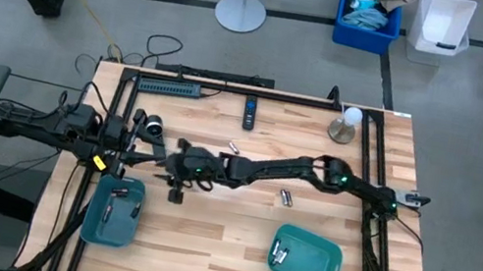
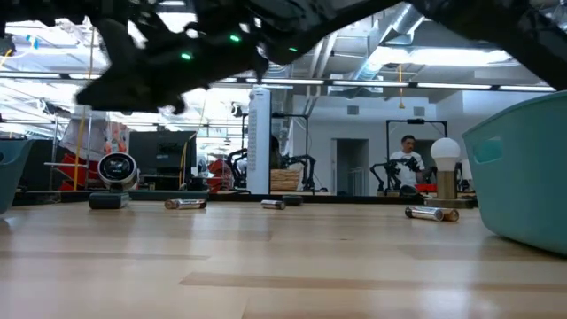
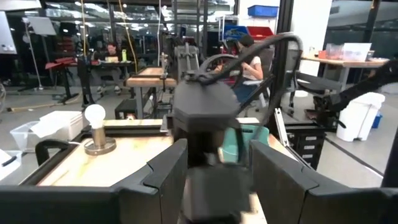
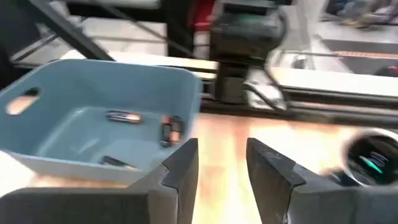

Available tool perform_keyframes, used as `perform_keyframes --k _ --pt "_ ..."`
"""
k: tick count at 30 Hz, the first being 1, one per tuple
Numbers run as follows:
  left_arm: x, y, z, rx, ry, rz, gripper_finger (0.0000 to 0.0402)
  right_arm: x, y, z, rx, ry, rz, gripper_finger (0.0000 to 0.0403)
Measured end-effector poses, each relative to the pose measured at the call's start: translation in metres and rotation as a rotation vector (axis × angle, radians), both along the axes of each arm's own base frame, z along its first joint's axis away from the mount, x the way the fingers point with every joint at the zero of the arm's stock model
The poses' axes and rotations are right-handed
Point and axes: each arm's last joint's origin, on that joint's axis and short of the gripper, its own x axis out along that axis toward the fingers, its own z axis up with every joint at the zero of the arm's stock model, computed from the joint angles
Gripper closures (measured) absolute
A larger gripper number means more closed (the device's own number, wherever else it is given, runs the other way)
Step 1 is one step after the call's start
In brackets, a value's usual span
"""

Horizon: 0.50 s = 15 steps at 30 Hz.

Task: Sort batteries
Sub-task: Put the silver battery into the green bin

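Observation:
Two teal trays sit near the table's near edge: the left tray (image 1: 93,219) holds a few batteries (image 4: 125,116), and the right tray (image 1: 311,263) holds two (image 1: 278,254). Loose batteries lie on the wood (image 1: 286,197), (image 1: 233,146), (image 2: 185,204). My right gripper (image 1: 170,175) (image 4: 221,155) reaches across the table, open and above the wood just beyond the left tray's far right corner. My left gripper (image 1: 141,153) (image 3: 217,162) hovers close by, open and facing the right arm's wrist. Neither holds a battery.
A light bulb on a round stand (image 1: 345,124) and a black remote-like stick (image 1: 250,112) stand near the far edge, with a power strip (image 1: 168,88) along it. A round silver-topped knob (image 1: 153,125) sits by the left arm. Open wood lies between the trays.

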Motion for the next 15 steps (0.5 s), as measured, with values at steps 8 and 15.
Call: perform_keyframes --k 8,15 --pt "0.008 0.002 -0.013 -0.009 0.083 0.075 0.0235 -0.089 -0.022 0.012 -0.047 -0.062 -0.234 0.0256" --pt "0.044 0.003 -0.027 0.014 0.195 0.184 0.0235 -0.178 -0.032 0.014 -0.054 -0.039 -0.418 0.0256"
